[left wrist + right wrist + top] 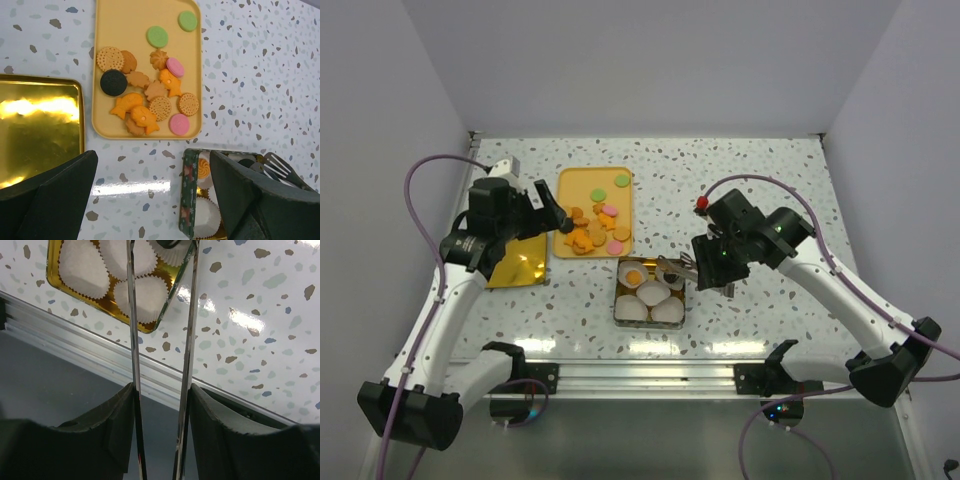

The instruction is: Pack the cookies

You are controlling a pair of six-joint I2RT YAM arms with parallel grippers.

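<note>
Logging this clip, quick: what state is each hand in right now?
The left hand is open, holding nothing.
The right hand is closed on the tongs.

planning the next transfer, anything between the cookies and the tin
Nothing visible: only bare table lies between the cookies on the yellow tray and the tin. Tongs hang over the tin's far right corner.

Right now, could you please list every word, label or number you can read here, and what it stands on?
No text can be read in any view.
Patterned side of the tin: decoration only, no legible letters.
Embossing on the black cookie: too small to read.
The tongs in the right hand: no marking visible.
</note>
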